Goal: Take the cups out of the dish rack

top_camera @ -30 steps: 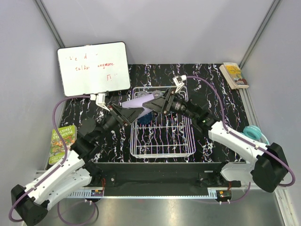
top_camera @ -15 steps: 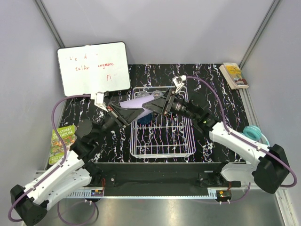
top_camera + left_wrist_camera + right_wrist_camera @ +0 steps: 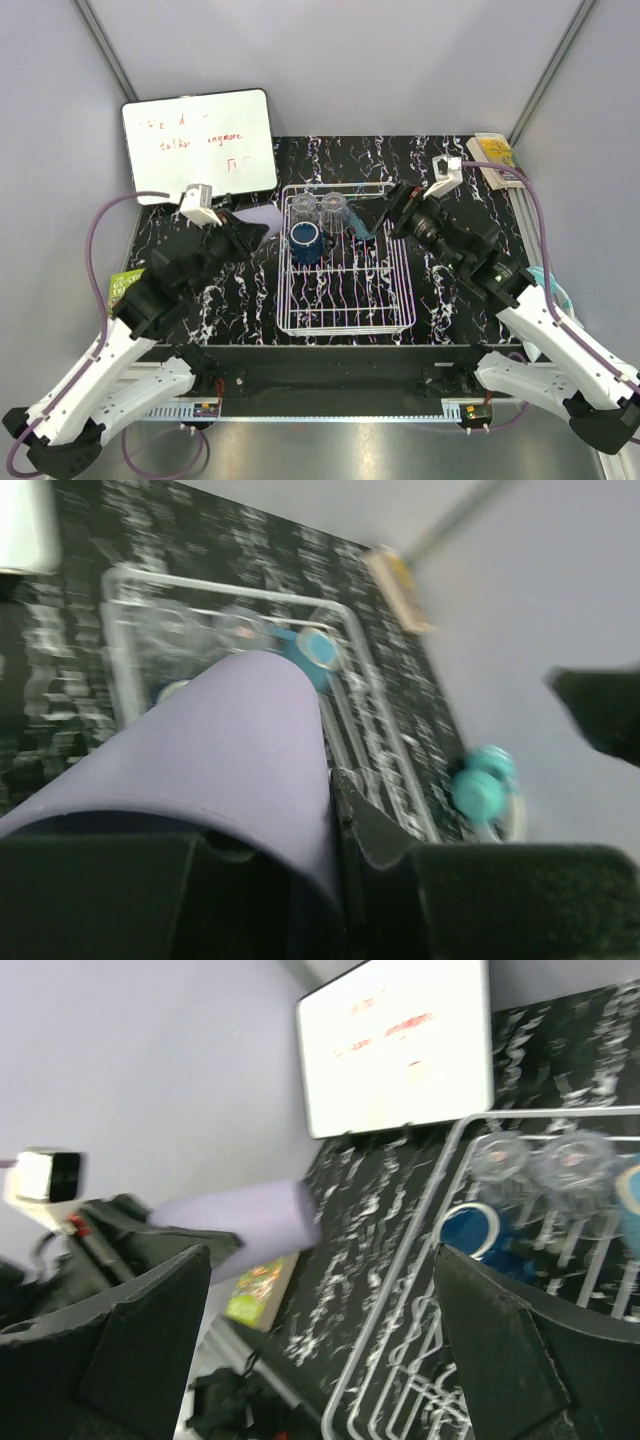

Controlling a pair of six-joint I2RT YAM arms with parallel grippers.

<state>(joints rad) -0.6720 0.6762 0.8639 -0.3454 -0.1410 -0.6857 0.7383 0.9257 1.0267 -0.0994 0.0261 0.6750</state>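
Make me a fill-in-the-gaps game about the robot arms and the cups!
1. The left gripper is shut on the ______ tumbler.
2. The right gripper is wide ______ and holds nothing.
3. The dark blue mug and the teal mug sit inside the white dish ______.
4. Next to those mugs stand ______ clear glasses.

Missing words: lavender; open; rack; two.

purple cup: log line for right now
left hand: shut on purple cup | right hand: open, empty | rack: four cups inside
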